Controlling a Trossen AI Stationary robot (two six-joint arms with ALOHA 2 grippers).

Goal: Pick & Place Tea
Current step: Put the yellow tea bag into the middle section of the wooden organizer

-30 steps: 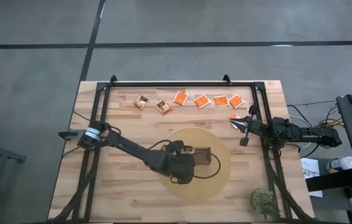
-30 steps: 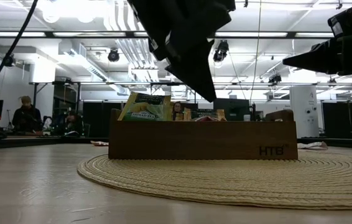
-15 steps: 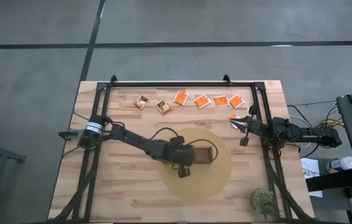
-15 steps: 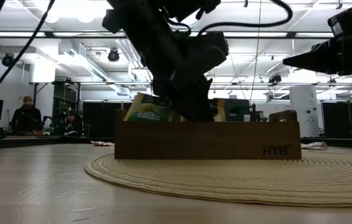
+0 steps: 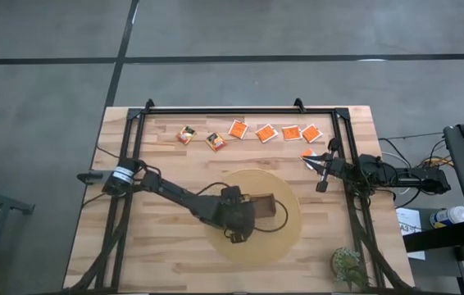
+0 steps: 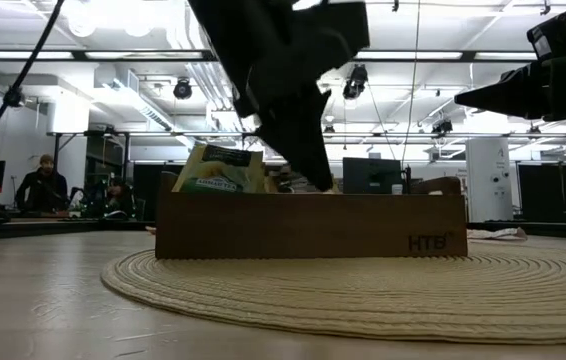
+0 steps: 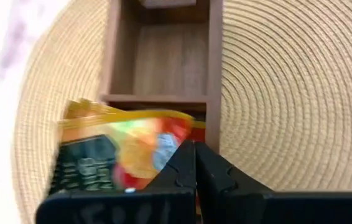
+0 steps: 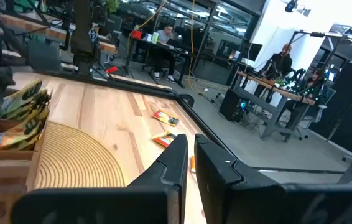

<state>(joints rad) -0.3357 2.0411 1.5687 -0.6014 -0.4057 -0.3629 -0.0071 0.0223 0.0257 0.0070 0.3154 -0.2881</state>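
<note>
A brown wooden tray [image 5: 265, 203] stands on a round woven mat [image 5: 281, 238]. Sachets stand in its end compartment, yellow-orange ones with dark labels [image 7: 117, 155] and a green-and-yellow one [image 6: 221, 170]. My left gripper [image 7: 195, 146] is shut and points down into that compartment [image 6: 315, 170]. Two yellow-orange sachets [image 5: 185, 134] and several bright orange ones [image 5: 266, 132] lie flat in a row along the far side. One more orange sachet [image 5: 307, 153] lies at the tips of my right gripper [image 5: 314, 162], which is shut and hovers by the right edge. My left gripper comes from above, slanting down, with its shut fingertips [image 7: 185, 155] at the corner of a yellow-orange sachet [image 7: 163, 140], beside the tray's long wall [image 7: 214, 93]. I cannot tell whether the fingers touch the sachet or the wall.
A black frame [image 5: 240, 110] runs around the far and side edges of the table. A small plant [image 5: 347, 264] stands at the near right corner. The tray's middle compartment [image 7: 163, 62] shows bare wood. People sit at desks in the room beyond [image 6: 41, 185].
My left gripper dipped down into the tray toward the far edge, then rose a little and drew back toward the near edge. It stayed shut. The tray and the mat under it slid slightly toward the table's left. The right arm kept still.
</note>
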